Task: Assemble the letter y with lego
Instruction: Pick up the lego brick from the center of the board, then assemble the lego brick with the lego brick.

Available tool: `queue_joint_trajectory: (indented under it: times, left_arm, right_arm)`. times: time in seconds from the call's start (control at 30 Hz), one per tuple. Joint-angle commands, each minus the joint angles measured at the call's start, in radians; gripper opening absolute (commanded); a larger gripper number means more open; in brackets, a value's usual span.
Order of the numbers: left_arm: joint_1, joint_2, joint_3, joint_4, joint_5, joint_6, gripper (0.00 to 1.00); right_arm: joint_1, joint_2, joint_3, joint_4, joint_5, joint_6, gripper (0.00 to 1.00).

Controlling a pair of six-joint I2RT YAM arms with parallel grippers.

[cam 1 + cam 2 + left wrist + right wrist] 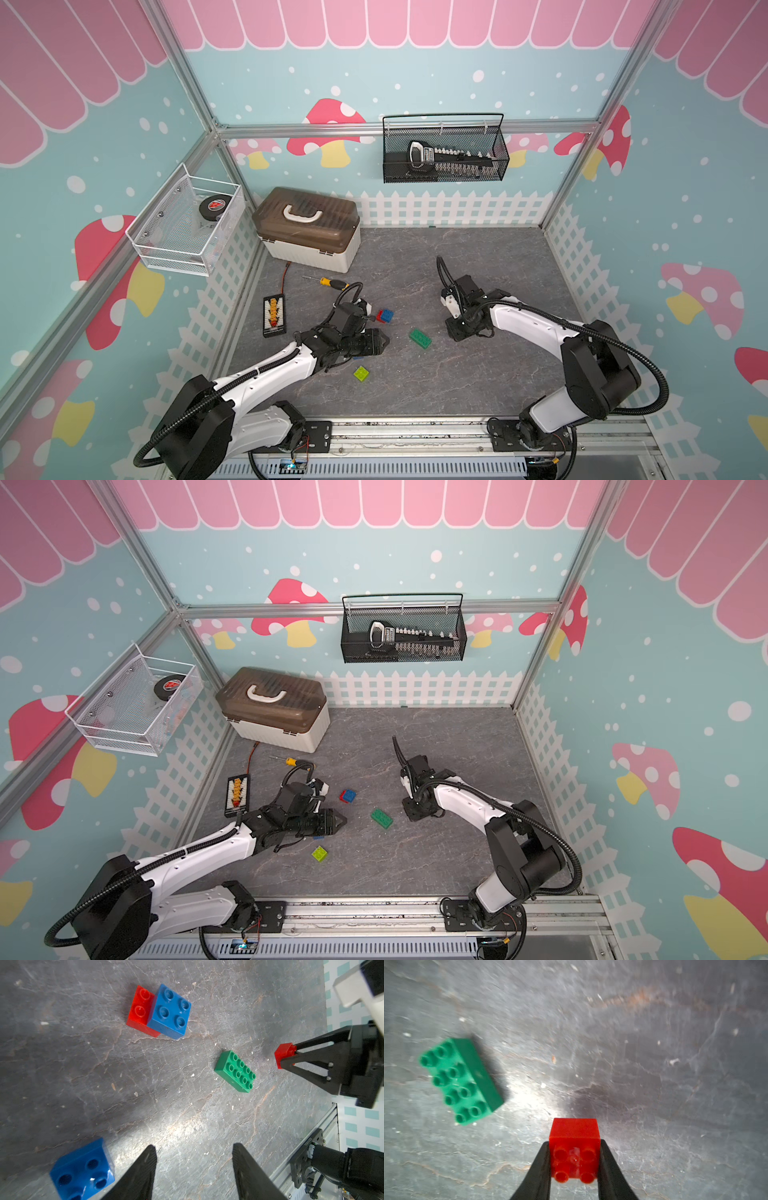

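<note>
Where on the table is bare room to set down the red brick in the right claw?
Widest free patch: the table beyond the right claw and its red brick, up to the fence, beside the tool box. Another: by the rail, between the lime brick and the right arm's base. Crowded: around the left claw, with the red-blue pair and green brick.

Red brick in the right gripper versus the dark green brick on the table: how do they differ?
The red brick is square with four studs; the green brick is long with eight. The red brick is clamped in the right gripper; the green brick lies free on the table, touching nothing. Both are studded plastic bricks.
</note>
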Motion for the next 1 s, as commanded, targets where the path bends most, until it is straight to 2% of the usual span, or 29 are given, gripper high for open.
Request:
queue_joint_trajectory:
  times: [0.0, 0.27, 0.4, 0.63, 0.97]
  left_arm:
    - [-0.005, -0.024, -0.027, 0.030, 0.003, -0.014, 0.60]
    - [-0.004, -0.099, -0.082, 0.071, 0.064, -0.014, 0.61]
    - [-0.004, -0.141, -0.090, 0.048, 0.054, -0.003, 0.61]
    - [-0.005, -0.129, -0.094, 0.045, 0.052, 0.006, 0.61]
    - [-0.004, -0.138, -0.110, 0.043, 0.041, 0.007, 0.61]
  right_arm:
    - [0.052, 0.044, 0.086, -0.034, -0.029, -0.086, 0.26]
    - [0.141, 0.185, 0.272, -0.088, -0.084, -0.208, 0.26]
    - [0.168, 0.230, 0.319, -0.100, -0.105, -0.254, 0.26]
    - [0.192, 0.282, 0.353, -0.139, -0.140, -0.314, 0.27]
    - [0.203, 0.329, 0.373, -0.136, -0.112, -0.357, 0.27]
